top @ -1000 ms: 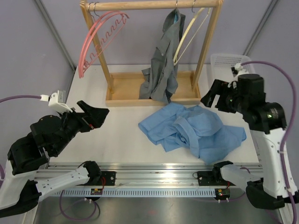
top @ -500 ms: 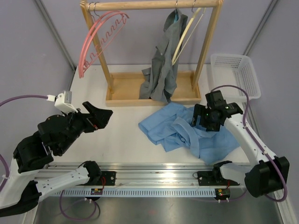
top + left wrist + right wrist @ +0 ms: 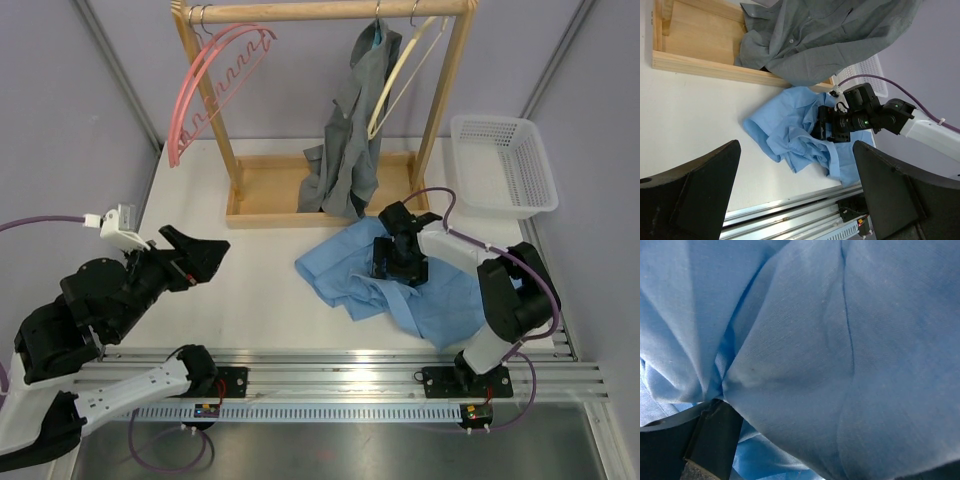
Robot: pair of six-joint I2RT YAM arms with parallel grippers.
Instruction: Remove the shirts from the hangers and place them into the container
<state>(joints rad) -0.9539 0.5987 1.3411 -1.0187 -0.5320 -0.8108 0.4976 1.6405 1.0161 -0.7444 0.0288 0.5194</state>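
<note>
At eight o'clock the left gripper (image 3: 200,252) hovered, jaws apart and empty. Just right of centre, the right gripper (image 3: 398,262) pressed into the light blue shirt (image 3: 450,300), jaws wide astride a fold. Best to close on a thick bunch, then lift high toward the container (image 3: 490,119) at two o'clock.

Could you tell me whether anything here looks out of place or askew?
The light blue shirt lies crumpled on the table, outside the white basket. The dark grey shirt hangs lopsided on the rack, its tail slumped into the wooden tray. The cream hanger hangs tilted.
</note>
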